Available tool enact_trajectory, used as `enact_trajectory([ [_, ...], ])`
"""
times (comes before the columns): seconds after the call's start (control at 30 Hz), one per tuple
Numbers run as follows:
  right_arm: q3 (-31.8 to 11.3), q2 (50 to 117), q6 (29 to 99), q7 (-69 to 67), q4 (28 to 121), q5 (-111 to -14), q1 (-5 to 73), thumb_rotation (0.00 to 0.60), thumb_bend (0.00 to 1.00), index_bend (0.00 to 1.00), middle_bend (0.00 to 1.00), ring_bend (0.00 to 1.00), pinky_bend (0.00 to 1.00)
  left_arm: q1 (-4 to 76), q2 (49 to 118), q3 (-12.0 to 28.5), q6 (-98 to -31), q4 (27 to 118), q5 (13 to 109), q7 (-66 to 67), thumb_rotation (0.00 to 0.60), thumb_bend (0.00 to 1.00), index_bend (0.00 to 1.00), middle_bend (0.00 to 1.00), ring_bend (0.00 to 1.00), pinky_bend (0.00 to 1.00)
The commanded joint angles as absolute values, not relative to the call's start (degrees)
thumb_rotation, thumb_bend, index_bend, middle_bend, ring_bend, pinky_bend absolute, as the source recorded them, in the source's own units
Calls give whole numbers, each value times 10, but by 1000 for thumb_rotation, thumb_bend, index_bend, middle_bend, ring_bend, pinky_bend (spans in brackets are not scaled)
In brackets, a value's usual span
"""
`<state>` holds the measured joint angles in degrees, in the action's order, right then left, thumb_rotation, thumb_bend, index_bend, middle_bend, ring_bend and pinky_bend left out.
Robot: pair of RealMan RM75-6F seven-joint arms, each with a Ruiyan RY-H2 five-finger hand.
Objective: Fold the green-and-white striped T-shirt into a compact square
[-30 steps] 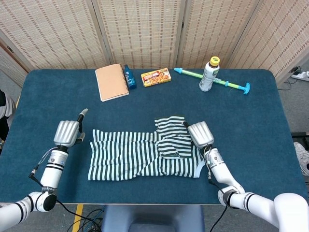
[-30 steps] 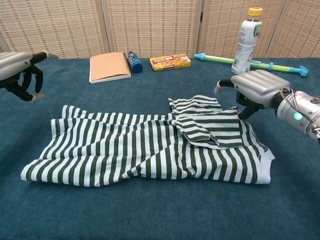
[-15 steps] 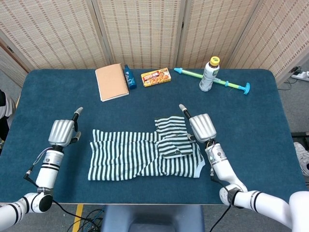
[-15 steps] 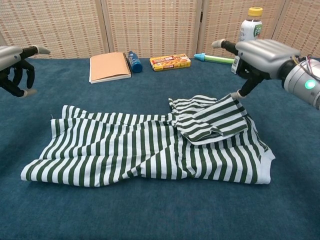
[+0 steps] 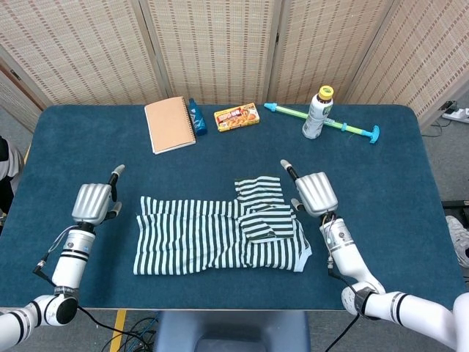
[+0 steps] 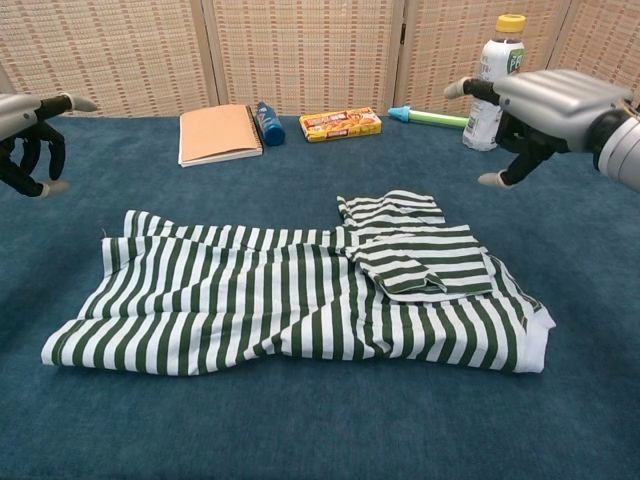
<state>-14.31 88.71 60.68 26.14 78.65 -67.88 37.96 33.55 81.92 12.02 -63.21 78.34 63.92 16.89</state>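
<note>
The green-and-white striped T-shirt lies flat across the near middle of the blue table. One sleeve is folded inward onto its right part. My right hand hovers above the table just right of that sleeve; its fingers are apart and hold nothing. Left of the shirt's edge, my left hand hangs clear of the cloth, its fingers loosely curved and empty.
Along the far edge sit a tan spiral notebook, a small blue object, a yellow snack box, a white bottle with a yellow cap and a green-and-blue stick toy. Woven screens stand behind the table.
My right hand let go of the sleeve and rose to the right; the sleeve now lies flat on the shirt. My left hand drew slightly left, away from the shirt.
</note>
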Motion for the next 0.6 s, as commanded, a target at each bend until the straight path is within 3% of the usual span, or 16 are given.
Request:
enact_trajectory([
  [0.03,-136,903,584,273,764,-652,387,600,51,82,971,1000,1000,334,818,119,-634,786,640,168,600,364,0,607,663,937],
  [0.17,-121,899,588,245,776,-682,384,600,8,102,972,1000,1000,331,814,118,-638,790,643,168,600,364,0,608,663,937],
  [0.37,-73,869,589,210,826,-748,371,600,201,305,977,1000,1000,327,811,117,-640,793,642,165,600,364,0,608,663,936],
  [0.6,-29,852,576,211,838,-774,358,600,228,395,981,1000,1000,325,811,113,-640,795,643,165,600,364,0,608,663,936],
])
